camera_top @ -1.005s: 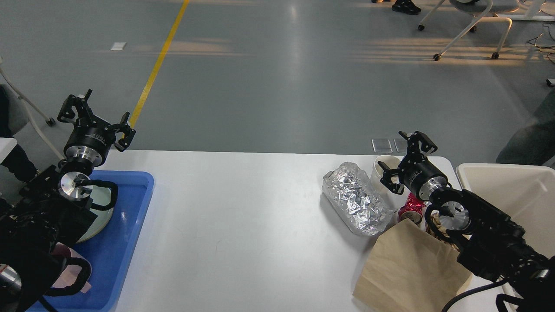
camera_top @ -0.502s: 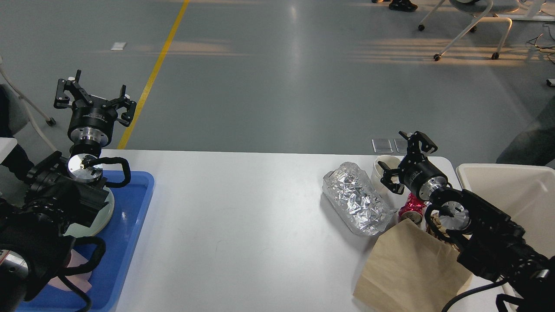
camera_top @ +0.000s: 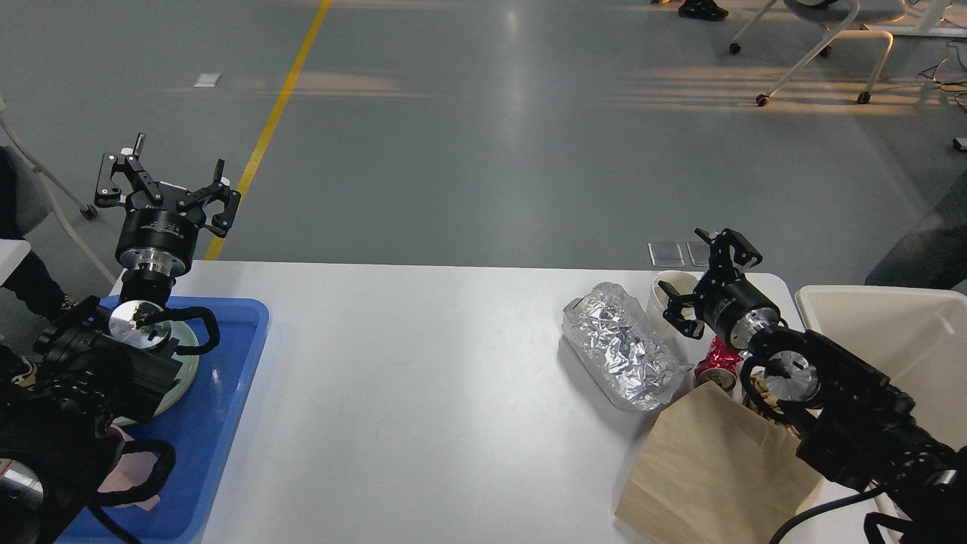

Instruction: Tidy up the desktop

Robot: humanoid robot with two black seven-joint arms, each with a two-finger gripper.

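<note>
The white desktop (camera_top: 423,378) fills the lower part of the head view. On its right side lie a crumpled foil container (camera_top: 623,345), a white paper cup (camera_top: 668,298), a crushed red can (camera_top: 718,364) and a brown paper bag (camera_top: 714,468). My right gripper (camera_top: 706,283) is open and empty, hovering over the cup. My left gripper (camera_top: 168,185) is open and empty, raised above the far left corner of the desktop, over the blue tray (camera_top: 219,423).
The blue tray holds a pale round plate (camera_top: 181,374) and a pink item (camera_top: 128,483), both partly hidden by my left arm. A beige bin (camera_top: 899,340) stands beyond the right edge. Grey floor with a yellow line (camera_top: 279,106) lies behind.
My left gripper rose and turned upright, then sank slightly; its arm shifted over the tray. The right arm and the things on the desktop have not moved.
</note>
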